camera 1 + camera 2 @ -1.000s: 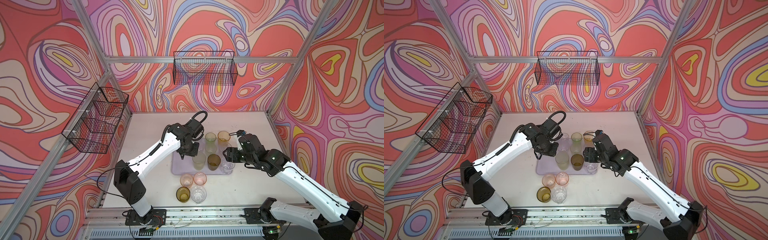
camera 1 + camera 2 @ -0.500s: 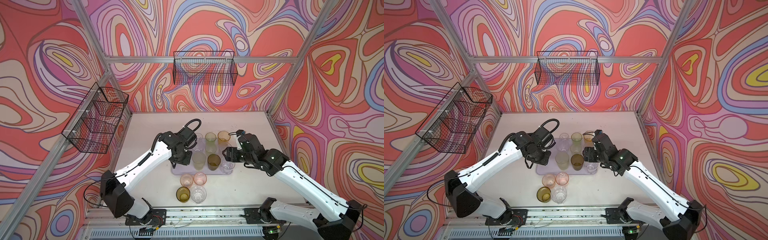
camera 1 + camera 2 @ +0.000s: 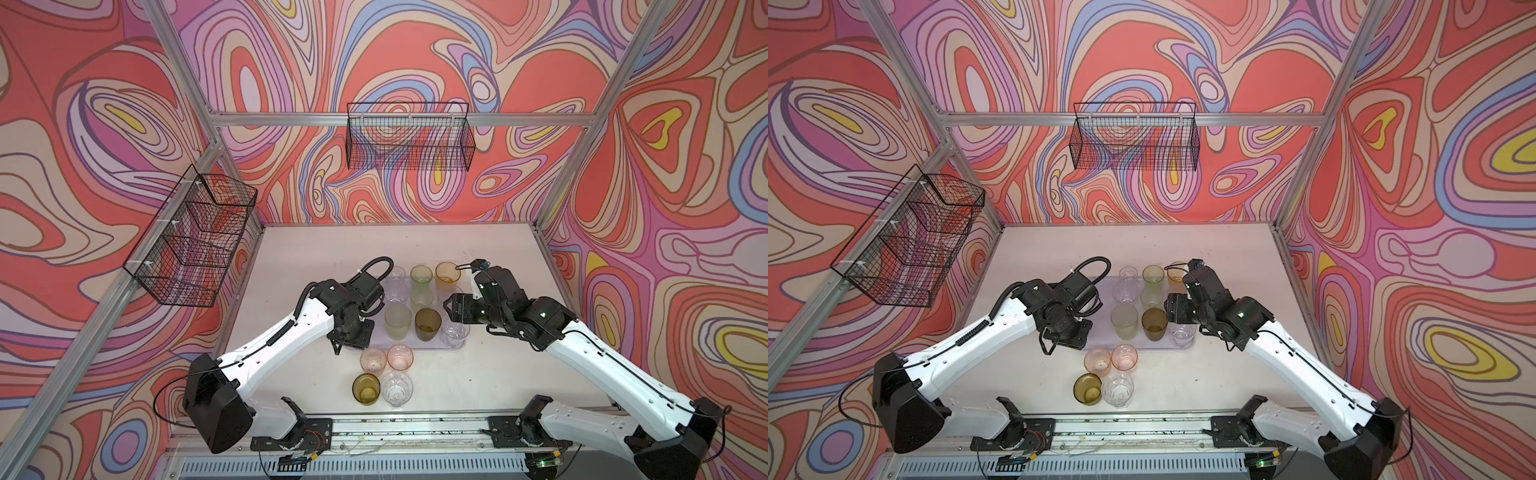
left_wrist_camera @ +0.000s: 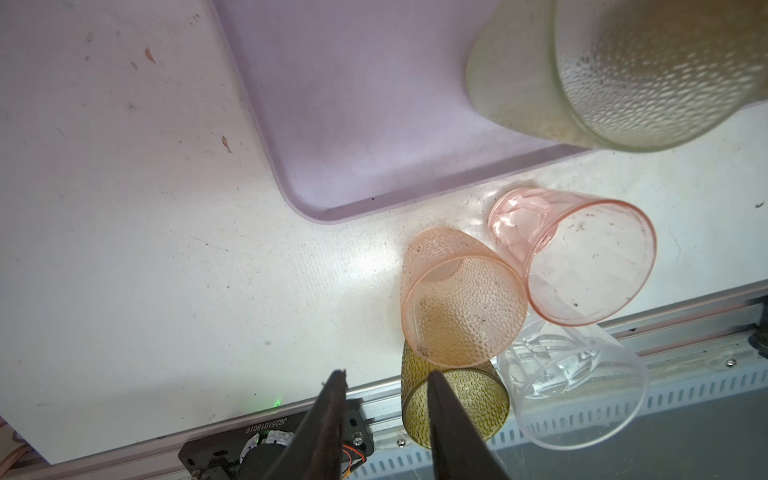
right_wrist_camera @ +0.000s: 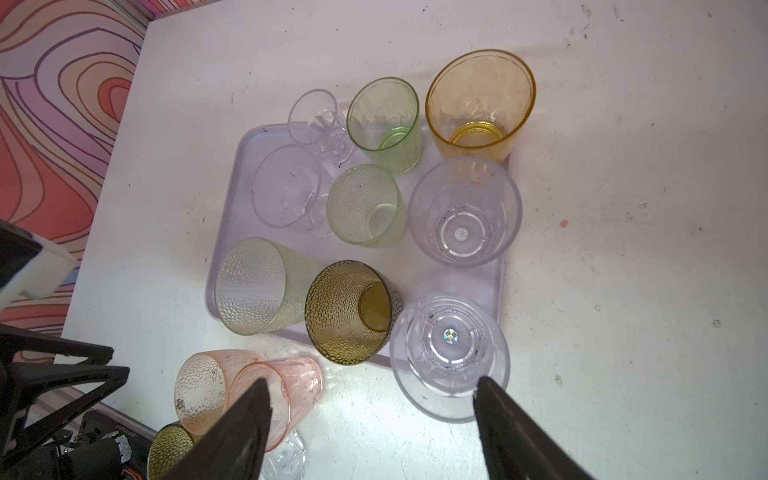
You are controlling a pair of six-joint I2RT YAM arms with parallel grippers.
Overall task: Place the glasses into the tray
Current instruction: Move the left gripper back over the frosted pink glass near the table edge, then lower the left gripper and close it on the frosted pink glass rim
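Bright, even light, soft shadows. Glare whitens the table (image 4: 365, 266) near its front edge; wrist views soften close up.

The left gripper (image 3: 1054, 345) points down at the white tabletop (image 3: 1038, 249), just off the near corner of the flat pale lavender tray (image 3: 1154, 345). Close beside it, off the tray, stand a peach-pink tumbler (image 3: 1097, 361), a rosier pink tumbler (image 3: 1124, 357), an olive-yellow tumbler (image 3: 1087, 388) and a clear tumbler (image 3: 1118, 388). The right gripper (image 3: 1169, 309) hovers over the tray, its tip just beside a dark olive-brown tumbler (image 3: 1154, 324).
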